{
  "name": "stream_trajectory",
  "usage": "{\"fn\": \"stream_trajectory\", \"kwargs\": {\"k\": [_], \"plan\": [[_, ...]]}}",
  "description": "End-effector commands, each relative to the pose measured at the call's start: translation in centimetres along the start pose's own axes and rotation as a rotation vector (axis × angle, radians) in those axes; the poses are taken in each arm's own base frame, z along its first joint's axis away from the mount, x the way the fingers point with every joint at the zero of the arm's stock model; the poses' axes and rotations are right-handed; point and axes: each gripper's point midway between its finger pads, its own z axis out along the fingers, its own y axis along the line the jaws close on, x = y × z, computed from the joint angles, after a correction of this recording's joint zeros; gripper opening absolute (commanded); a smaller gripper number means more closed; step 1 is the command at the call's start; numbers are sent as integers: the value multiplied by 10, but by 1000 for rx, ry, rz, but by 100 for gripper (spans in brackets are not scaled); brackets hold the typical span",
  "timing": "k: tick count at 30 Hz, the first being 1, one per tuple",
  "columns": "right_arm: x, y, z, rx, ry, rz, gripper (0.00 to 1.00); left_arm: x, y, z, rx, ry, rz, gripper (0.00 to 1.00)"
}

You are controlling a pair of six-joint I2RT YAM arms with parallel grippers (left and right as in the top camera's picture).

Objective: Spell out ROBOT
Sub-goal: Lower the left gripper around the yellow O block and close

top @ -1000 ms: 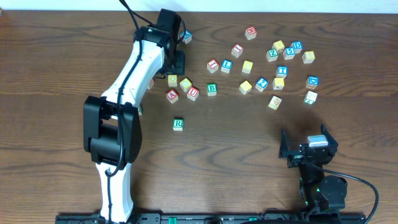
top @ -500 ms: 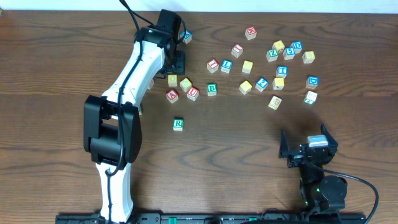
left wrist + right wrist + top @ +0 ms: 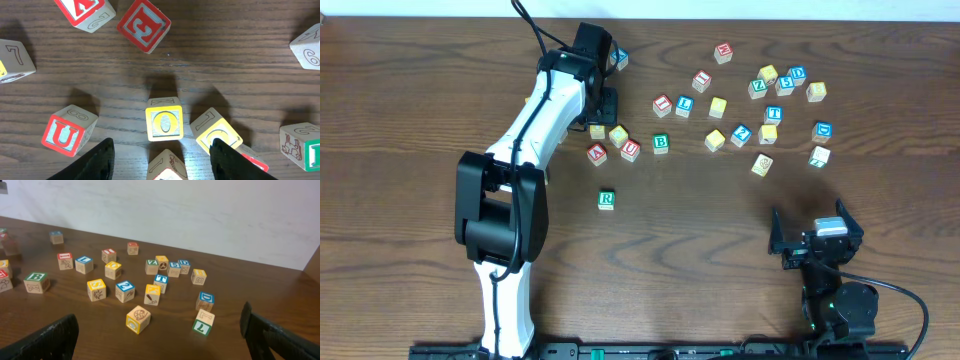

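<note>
White left arm, black joints, black cable

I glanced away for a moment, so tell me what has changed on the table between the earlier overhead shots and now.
Only the left gripper moved: it sank slightly toward the table. Its jaws stay open, gripping nothing. Every other block, the green R included, and the open right gripper kept their places.

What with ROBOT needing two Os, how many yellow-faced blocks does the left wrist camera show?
3: one yellow O block centred ahead of the left gripper, a second yellow block just right of it, askew, and a third cut off at the left edge. More may lie outside view.
</note>
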Motion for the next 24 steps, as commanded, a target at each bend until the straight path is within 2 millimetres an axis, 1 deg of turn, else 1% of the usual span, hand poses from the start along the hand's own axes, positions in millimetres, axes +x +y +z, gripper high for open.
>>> {"fn": "stream_trajectory", "kwargs": {"k": [1, 8, 24], "plan": [[1, -1, 0, 1, 3, 8, 99, 8, 6, 16, -23, 36, 3, 60], [2, 0, 0, 1, 5, 8, 99, 18, 7, 37, -33, 83, 5, 59], [2, 0, 0, 0, 5, 8, 99, 21, 7, 43, -36, 99, 6, 58]]}}
